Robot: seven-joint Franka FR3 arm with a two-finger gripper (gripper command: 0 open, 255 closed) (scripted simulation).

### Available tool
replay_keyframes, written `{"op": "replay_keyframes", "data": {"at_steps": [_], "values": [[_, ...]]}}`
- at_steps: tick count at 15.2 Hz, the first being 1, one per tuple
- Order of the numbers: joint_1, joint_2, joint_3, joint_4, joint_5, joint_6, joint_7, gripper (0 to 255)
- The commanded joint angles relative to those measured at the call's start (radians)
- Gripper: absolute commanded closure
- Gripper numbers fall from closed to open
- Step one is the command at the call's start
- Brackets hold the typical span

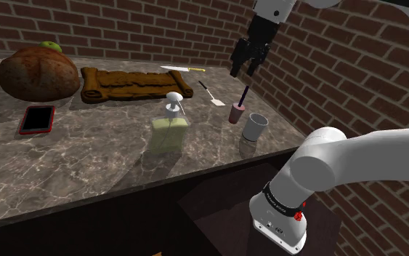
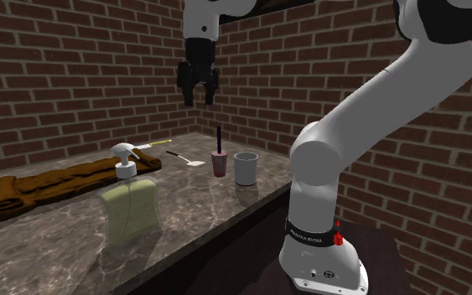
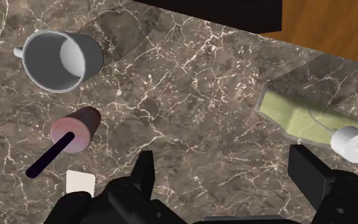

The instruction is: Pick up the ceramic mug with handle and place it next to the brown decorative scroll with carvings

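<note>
The black gripper (image 1: 245,70) hangs high above the marble counter (image 1: 86,160), its two fingers spread wide with nothing between them. In the wrist view the fingers (image 3: 143,173) stand well apart over bare stone.

The grey mug (image 1: 254,126) stands upright near the counter's corner, at about 5 o'clock from the gripper in the shoulder view and well below it. Near the mug, at its 10 o'clock, is a pink cup (image 1: 237,112) with a dark straw (image 1: 245,93) leaning out of it; the two stand apart. The wrist view looks down into the mug's open mouth, with its small handle on the side away from the pump bottle (image 1: 170,129), which stands at the mug's 9 o'clock in the shoulder view.

A white spatula (image 1: 211,94) lies at 11 o'clock from the pink cup, and a knife (image 1: 182,69) lies further back by the brick wall (image 1: 123,29).

The brown carved scroll (image 1: 134,84) lies flat at 10 o'clock from the mug, well apart from it. Just beside the scroll, at its 9 o'clock, sits a round loaf (image 1: 37,73) with a green apple (image 1: 49,46) behind it. A red-cased phone (image 1: 37,119) lies at the loaf's 6 o'clock.
</note>
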Motion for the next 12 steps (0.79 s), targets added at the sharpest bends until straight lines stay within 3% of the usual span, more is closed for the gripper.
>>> {"op": "replay_keyframes", "data": {"at_steps": [1,12], "values": [[0.0,0.0,0.0,0.0,0.0,0.0,0.0,0],[-0.131,-0.055,-0.082,-0.31,-0.144,0.222,-0.022,0]]}}
